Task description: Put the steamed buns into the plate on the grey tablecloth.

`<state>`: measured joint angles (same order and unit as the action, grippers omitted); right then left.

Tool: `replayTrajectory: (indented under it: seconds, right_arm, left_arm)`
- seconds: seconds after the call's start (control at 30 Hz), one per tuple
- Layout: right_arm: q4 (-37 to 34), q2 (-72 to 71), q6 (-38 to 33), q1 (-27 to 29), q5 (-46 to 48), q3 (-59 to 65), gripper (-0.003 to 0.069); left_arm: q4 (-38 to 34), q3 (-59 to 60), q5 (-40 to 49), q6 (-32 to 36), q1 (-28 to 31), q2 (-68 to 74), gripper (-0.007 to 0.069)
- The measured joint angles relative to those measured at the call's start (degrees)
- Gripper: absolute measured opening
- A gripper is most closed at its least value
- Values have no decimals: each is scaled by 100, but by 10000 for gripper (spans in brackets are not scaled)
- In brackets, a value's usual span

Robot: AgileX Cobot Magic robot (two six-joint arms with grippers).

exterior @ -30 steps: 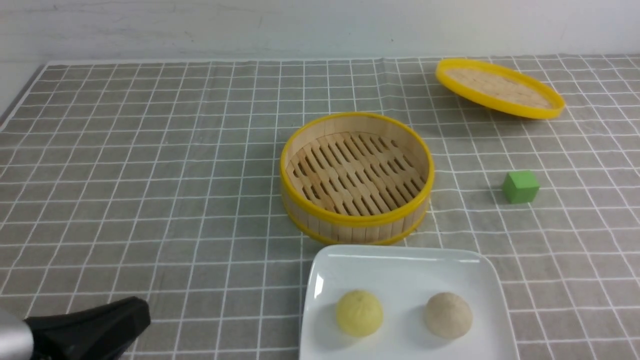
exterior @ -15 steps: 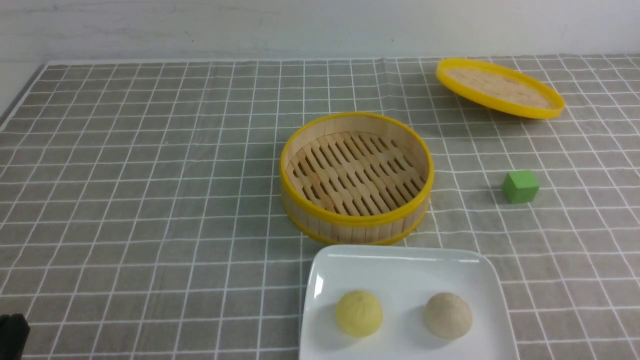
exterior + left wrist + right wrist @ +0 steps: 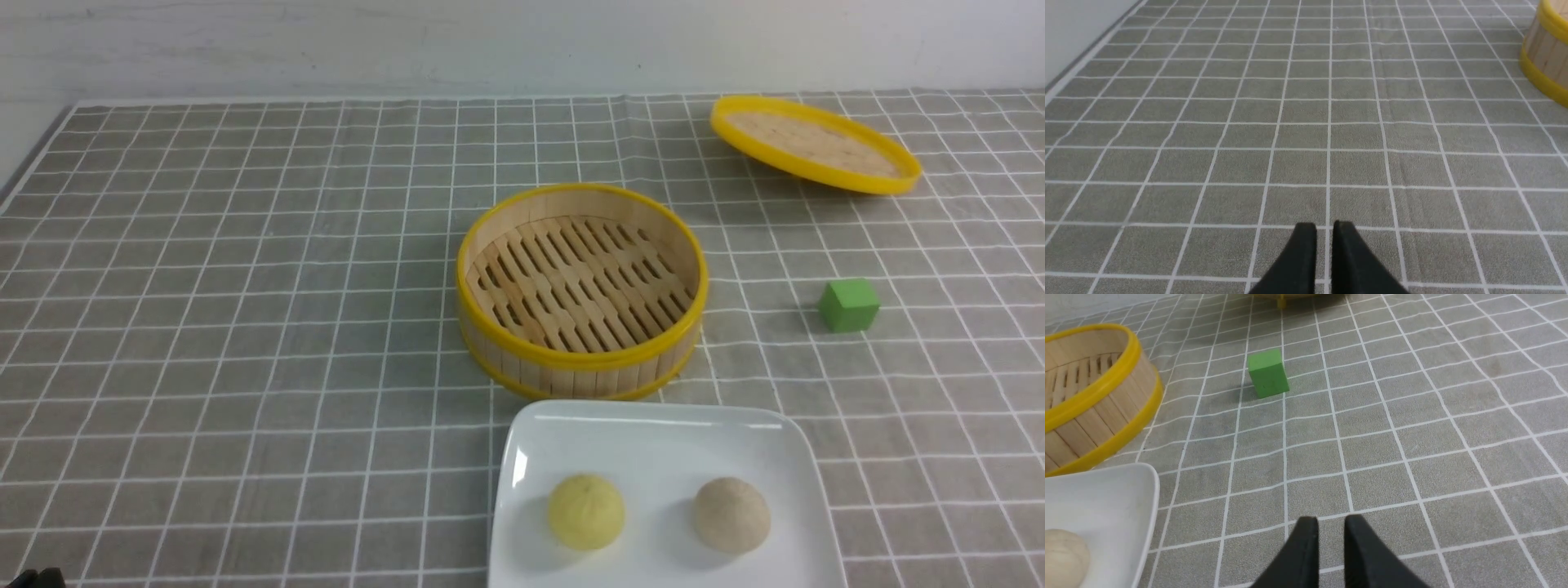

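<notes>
Steamed buns (image 3: 586, 512) sit inside the white plate (image 3: 653, 425) at the lower centre of the front view: the pale yellow bun (image 3: 586, 523) toward the plate's left side, the beige bun (image 3: 731, 515) toward its right, the two apart. The plate lies on the grey tablecloth (image 3: 245, 327). The bamboo steamer (image 3: 584, 359), at the centre of the frame, contains no buns. The placing step is judged complete; only parking of the arms should remain.

End effectors: the fingertips of the left gripper (image 3: 1325, 228) stand slightly apart with nothing between them. The fingertips of the right gripper (image 3: 1332, 522) are likewise separated and hold nothing.

Caution: an inward sweep of either arm at low height could strike the plate rim. Cause: insufficient lift. Likely result: a shifted plate and rolling buns, given their rounded shape and the glossy surface. Contact with the steamer could push it into the plate, as the two lie close together. Regrasping a bun is unnecessary and could drag it over the shallow rim.
</notes>
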<state>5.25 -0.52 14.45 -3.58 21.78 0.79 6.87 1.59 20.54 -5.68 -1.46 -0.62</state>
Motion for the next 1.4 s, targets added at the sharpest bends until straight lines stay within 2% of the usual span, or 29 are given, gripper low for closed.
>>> replayTrajectory:
  seconds: [0.23,0.37,0.7,1.4]
  right_arm:
    - [0,0,0,0,1,0,126]
    - [0,0,0,0,6,0,127]
    - [0,0,0,0,6,0,139]
    - [0,0,13,0,6,0,167]
  left_arm:
    - [6,-5,36,0,-41,0,98]
    - [23,-5,40,0,-267,0,103]
    - [37,-9,47,0,-3,-5,110]
    - [184,-9,53,0,2,-5,141]
